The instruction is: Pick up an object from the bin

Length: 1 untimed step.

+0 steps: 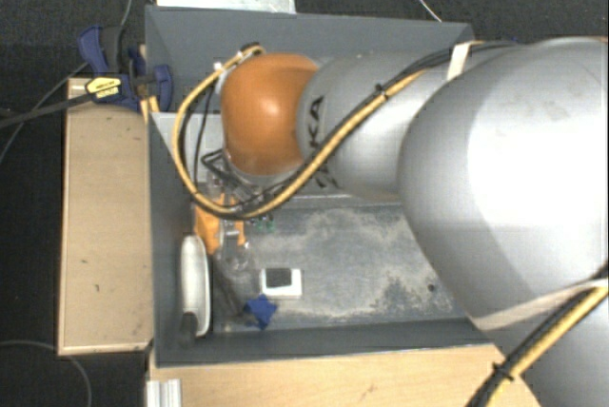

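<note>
My gripper hangs under the arm's orange cover, low over the bin's left side. Just below it, an orange thing lies against the left wall, partly hidden by the gripper. A long white object rests along the left wall, nearer the front. A small white square piece with a dark centre lies flat on the floor to the right of the gripper. A small blue thing sits by the front wall.
The arm reaches in from the right and hides the bin's back and right side. Bare grey floor shows in the front middle of the bin.
</note>
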Motion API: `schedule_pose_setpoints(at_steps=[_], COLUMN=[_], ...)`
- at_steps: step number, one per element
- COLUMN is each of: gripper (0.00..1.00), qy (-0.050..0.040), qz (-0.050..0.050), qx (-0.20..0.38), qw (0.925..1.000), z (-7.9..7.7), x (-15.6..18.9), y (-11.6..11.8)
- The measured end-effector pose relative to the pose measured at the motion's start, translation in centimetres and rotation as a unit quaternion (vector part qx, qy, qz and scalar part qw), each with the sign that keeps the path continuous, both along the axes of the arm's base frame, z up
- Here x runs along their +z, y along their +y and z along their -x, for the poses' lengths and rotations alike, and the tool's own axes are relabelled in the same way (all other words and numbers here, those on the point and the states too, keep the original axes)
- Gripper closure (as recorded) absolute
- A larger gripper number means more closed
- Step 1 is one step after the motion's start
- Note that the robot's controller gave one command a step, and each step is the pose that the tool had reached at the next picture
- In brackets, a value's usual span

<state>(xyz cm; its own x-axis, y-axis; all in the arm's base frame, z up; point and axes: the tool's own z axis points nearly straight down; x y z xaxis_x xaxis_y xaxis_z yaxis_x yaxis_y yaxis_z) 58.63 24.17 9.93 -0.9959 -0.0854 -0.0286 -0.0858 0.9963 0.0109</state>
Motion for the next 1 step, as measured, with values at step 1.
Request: schedule_pose_setpoints(at_steps=[1], gripper=[1.0], qy=[-0.0016], qz=[-0.004], qx=[-0.033], qw=[0.9995], z=[-0.07], x=[1.61], y=[1.01])
